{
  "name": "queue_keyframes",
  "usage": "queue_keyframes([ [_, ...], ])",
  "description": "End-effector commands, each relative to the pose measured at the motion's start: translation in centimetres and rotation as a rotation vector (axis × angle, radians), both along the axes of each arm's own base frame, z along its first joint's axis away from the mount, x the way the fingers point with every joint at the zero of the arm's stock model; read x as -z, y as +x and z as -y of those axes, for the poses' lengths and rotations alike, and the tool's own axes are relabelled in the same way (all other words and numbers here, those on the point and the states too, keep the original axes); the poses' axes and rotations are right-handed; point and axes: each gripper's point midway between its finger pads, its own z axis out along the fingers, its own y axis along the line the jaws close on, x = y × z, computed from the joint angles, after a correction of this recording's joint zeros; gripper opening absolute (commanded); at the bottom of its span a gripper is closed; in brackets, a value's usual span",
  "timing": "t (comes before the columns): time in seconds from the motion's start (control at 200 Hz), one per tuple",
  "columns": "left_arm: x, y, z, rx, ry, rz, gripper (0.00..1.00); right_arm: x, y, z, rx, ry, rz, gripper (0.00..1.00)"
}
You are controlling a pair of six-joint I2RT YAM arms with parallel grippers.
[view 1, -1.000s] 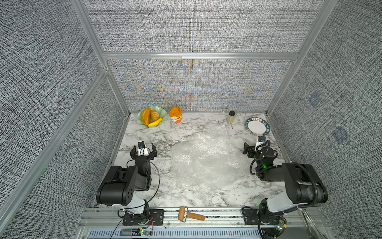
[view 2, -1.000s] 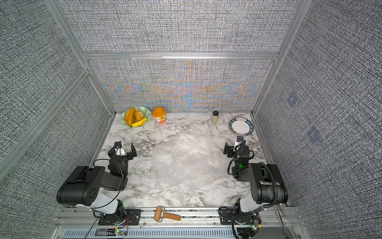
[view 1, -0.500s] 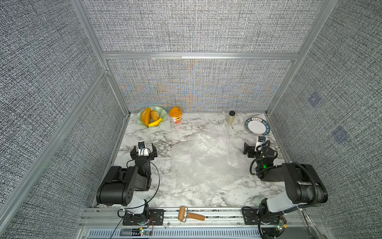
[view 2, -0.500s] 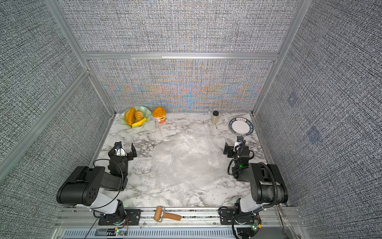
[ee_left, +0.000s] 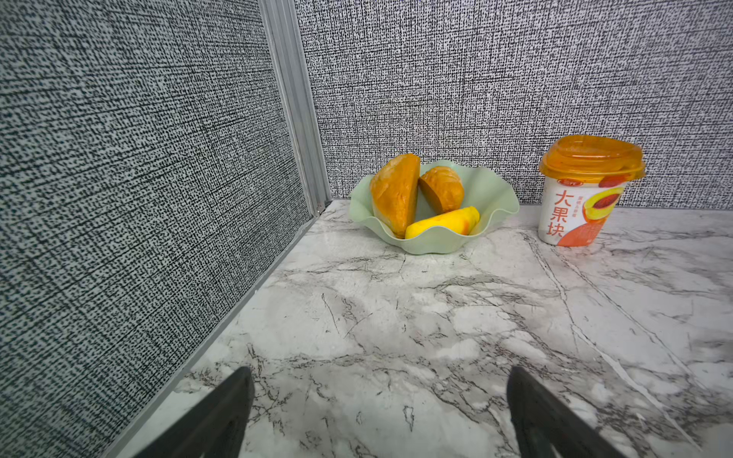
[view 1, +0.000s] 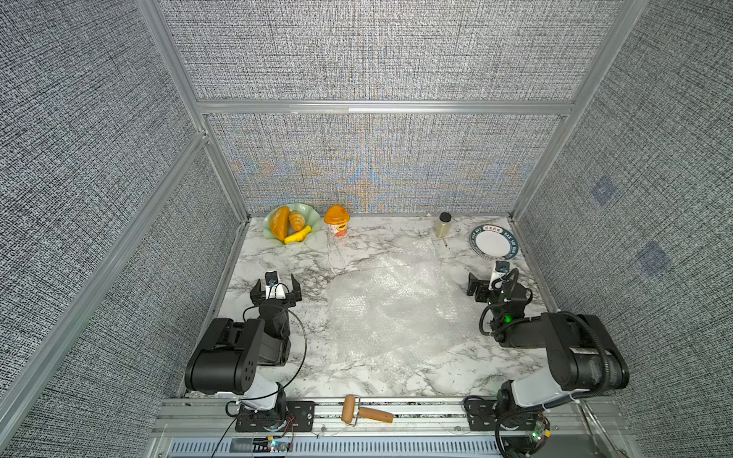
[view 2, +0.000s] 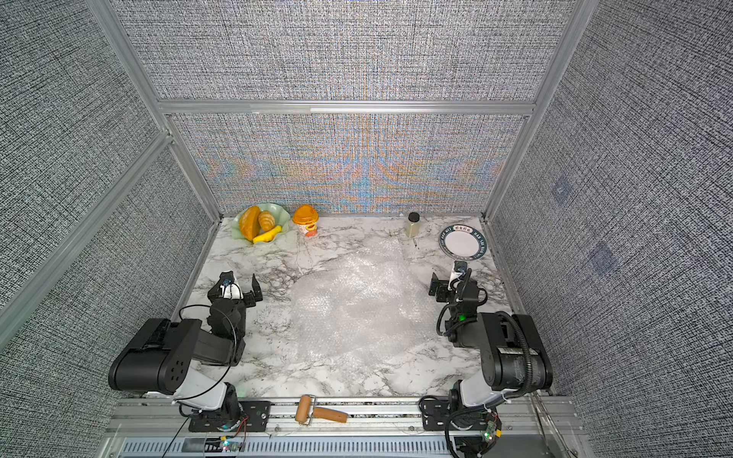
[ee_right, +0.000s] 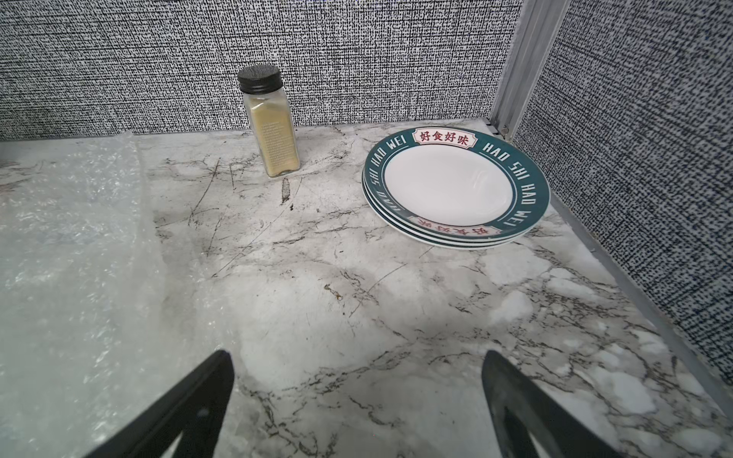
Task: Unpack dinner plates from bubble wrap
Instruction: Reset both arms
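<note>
While both arms are reaching in from the near edge, I am seeing the left gripper (view 1: 276,284) with its jaws spread wide over the bare marble tabletop (view 1: 357,376), and the right gripper (ee_right: 357,355) likewise spread and holding nothing. Between them the bubble wrap (view 1: 388,305) is lying flattened across the middle. Farther back, the dinner plates (ee_right: 456,186) are sitting as a stack of three in the far right corner, near a spice jar (ee_right: 271,127) and clear of the wrap. I am judging the unpacking all but finished, so I am planning only a light press on the wrap for anything hidden, keeping the right arm from sweeping toward the stack.
</note>
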Motion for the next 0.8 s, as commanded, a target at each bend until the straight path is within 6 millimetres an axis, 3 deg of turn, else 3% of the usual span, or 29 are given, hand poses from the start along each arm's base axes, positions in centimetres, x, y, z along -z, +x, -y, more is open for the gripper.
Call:
queue_keyframes([
  [0.0, -0.6, 0.1, 0.0, 0.003, -0.006, 0.026, 0.99, -0.1, 0.1, -0.1, -0.007, -0.003, 0.003, 0.99],
  [0.545, -0.6, 0.1, 0.0, 0.003, -0.006, 0.026, 0.99, 0.0, 0.2, 0.2, -0.004, 0.018, 0.000, 0.99],
  [0.615, -0.6, 0.1, 0.0, 0.003, -0.006, 0.026, 0.99, -0.4, -0.5, 0.4, 0.012, 0.017, 0.028, 0.99],
  [0.72, -0.7, 0.1, 0.1, 0.004, -0.006, 0.027, 0.99, -1.7, -3.7, 2.3, 0.139, 0.026, 0.169, 0.99],
  [0.795, -0.6, 0.1, 0.0, 0.003, -0.006, 0.025, 0.99, -1.8, -3.1, 1.8, 0.106, 0.027, 0.179, 0.99],
])
